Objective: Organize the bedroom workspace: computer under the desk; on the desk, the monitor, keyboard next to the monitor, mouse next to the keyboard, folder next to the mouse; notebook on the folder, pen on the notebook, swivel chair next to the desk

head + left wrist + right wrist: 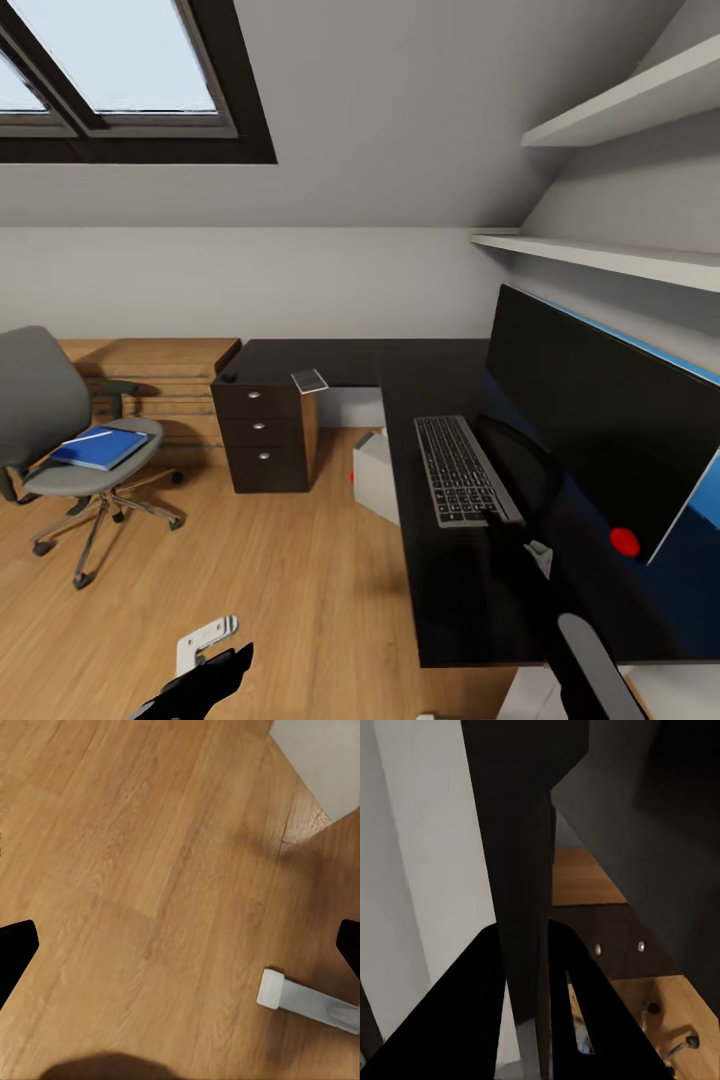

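The black monitor [590, 440] stands on the dark L-shaped desk [450, 600] at the right. The grey keyboard [458, 468] lies flat beside it. My right gripper [497, 517] sits at the keyboard's near right corner. In the right wrist view its fingers [465, 1020] are close together on a thin dark slab, seemingly the keyboard's edge. A small red rounded object [625, 541] lies by the monitor's base. The grey swivel chair [45, 400] stands at the left, carrying a blue folder [100, 448] with a pale pen [88, 438] on it. The white computer [376, 476] sits under the desk. My left gripper [215, 672] hangs open over the floor.
A dark drawer unit [262, 430] stands under the desk's far wing, with a flat pale item [309, 381] on top. A wooden dresser [160, 380] lines the back wall. White shelves [600, 255] jut out above the monitor. A white bracket-like part [300, 1001] is on my left arm, by the gripper.
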### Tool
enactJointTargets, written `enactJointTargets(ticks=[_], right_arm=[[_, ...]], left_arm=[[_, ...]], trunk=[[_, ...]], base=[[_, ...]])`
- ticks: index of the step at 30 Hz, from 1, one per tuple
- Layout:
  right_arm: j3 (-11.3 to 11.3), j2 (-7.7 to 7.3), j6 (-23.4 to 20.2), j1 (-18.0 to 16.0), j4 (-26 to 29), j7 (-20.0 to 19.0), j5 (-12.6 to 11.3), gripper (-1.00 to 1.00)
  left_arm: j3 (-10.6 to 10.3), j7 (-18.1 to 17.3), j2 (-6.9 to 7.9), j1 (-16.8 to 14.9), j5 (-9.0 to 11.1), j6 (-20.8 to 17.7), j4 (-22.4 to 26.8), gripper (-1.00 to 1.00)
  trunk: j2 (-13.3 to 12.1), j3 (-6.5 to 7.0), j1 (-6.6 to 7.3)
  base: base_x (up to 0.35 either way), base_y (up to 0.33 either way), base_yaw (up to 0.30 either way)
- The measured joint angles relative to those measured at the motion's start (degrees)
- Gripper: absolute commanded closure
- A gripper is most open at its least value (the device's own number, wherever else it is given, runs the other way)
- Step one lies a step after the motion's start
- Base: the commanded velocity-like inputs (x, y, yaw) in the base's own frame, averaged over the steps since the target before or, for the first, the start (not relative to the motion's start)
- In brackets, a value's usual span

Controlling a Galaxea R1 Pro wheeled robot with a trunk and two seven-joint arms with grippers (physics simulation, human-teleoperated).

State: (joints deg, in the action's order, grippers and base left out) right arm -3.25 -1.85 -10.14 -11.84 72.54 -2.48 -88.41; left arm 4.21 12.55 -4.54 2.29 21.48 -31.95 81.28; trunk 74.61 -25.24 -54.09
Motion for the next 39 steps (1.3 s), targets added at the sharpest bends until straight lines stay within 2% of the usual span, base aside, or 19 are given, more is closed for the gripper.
enactJointTargets(ticks=[3, 7, 16, 36, 37, 39], right_arm=[[0.0, -0.05, -0.1, 0.0, -0.5, 0.0, -1.5, 1.0], [0.0, -0.01, -0.1, 0.0, -0.7, 0.0, -2.0, 1.0], [0.1, -0.06, -0.1, 0.0, -0.8, 0.1, -2.1, 1.0], [0.1, -0.11, 0.0, 0.0, -0.7, 0.1, -2.1, 1.0], [0.1, -0.13, 0.0, 0.0, -0.7, 0.1, -2.1, -1.0], [0.1, -0.14, 0.0, 0.0, -0.7, 1.1, -2.2, -1.0]], left_arm=[[0.7, 0.0, -0.02, 0.0, 0.0, 0.0, 0.0, -1.0], [1.0, 0.0, -0.03, 0.0, 0.1, -0.1, 0.0, -1.0], [1.0, -0.1, -0.07, 0.0, 0.0, 0.0, 0.0, -1.0], [0.9, 0.0, -0.09, 0.0, -0.1, -0.1, 0.0, -1.0], [0.9, 0.0, -0.09, 0.0, -0.1, -0.1, 0.0, -1.0], [0.9, 0.0, -0.09, 0.0, -0.1, -0.1, 0.0, -1.0]], trunk=[[0.0, 0.0, -0.01], [0.0, 0.0, -0.01], [0.0, 0.0, 0.0], [0.0, 0.0, -0.01], [0.0, 0.0, -0.01], [0.0, 0.0, -0.01]], base=[[0.037, -0.024, 0.0], [0.012, -0.007, 0.0], [0.196, -0.001, 0.0], [0.048, 0.0, 0.0], [0.0, 0.0, 0.0], [0.0, 0.0, 0.0]])
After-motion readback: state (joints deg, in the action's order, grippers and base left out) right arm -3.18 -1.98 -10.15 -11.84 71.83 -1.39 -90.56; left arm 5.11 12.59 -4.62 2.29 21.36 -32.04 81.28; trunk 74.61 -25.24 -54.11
